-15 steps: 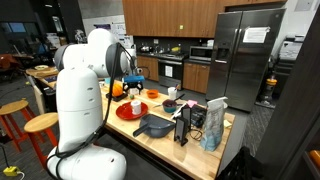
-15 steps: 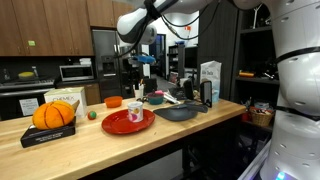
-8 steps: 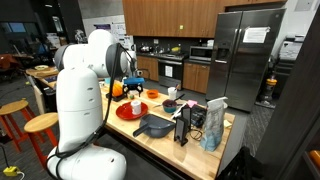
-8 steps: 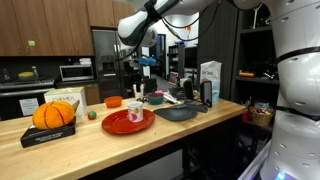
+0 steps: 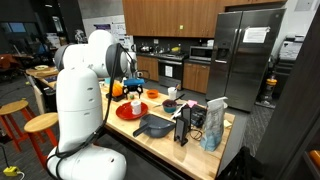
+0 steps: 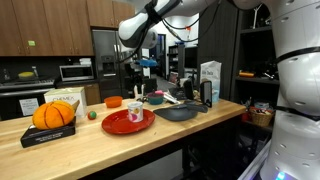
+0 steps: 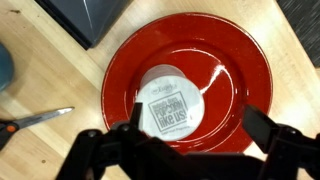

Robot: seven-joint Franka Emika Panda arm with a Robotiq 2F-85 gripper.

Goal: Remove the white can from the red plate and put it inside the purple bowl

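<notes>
white can (image 7: 172,100) on red plate (image 7: 245,70) | gripper (image 7: 190,152) spread above, fingertips in view

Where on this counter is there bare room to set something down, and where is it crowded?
Bare counter lies in front of the red plate, between it, the pumpkin and the front edge. The plate's rim around the white can is also free. It is crowded beyond the plate: orange bowl, dark pan and carton stand close together.
</notes>
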